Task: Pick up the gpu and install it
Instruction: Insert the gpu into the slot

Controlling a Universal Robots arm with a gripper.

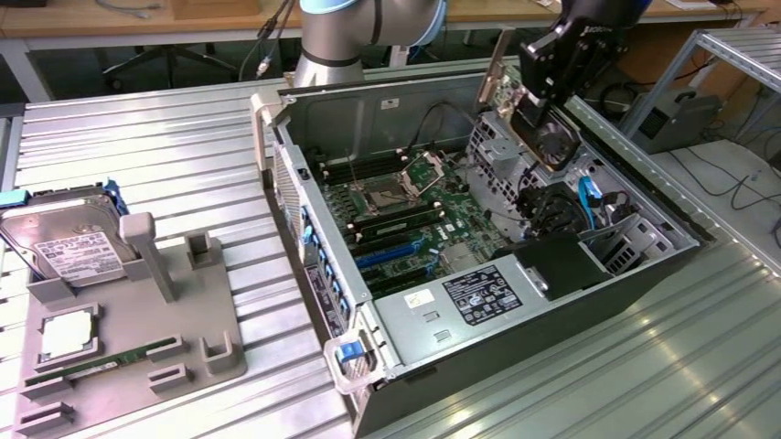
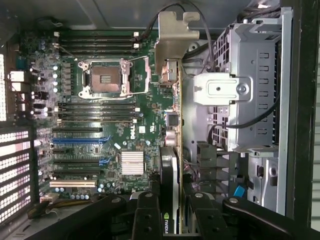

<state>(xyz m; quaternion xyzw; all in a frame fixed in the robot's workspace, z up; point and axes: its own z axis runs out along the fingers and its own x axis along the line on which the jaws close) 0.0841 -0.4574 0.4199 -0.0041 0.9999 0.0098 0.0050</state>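
Note:
My gripper [image 1: 544,96] hangs above the open computer case [image 1: 488,384], over its far right side in the exterior view, shut on the gpu [image 1: 553,137]. The card hangs edge-down from the fingers, its black shroud with the round fan facing the exterior camera and its silver end bracket [image 1: 495,73] pointing away. In the wrist view the gpu [image 2: 170,165] is seen edge-on between the black fingers [image 2: 146,215], with the bracket [image 2: 175,37] at its far end. It hovers over the motherboard [image 2: 100,115], beside the drive cage [image 2: 250,85]. It touches nothing in the case.
Blue expansion slots [image 1: 390,258] and an empty processor socket [image 2: 106,75] lie on the board. Cables cross near the drive cage. A grey fixture [image 1: 134,347] at the exterior view's left carries a hard drive [image 1: 68,242], a memory stick [image 1: 104,361] and a processor [image 1: 68,334].

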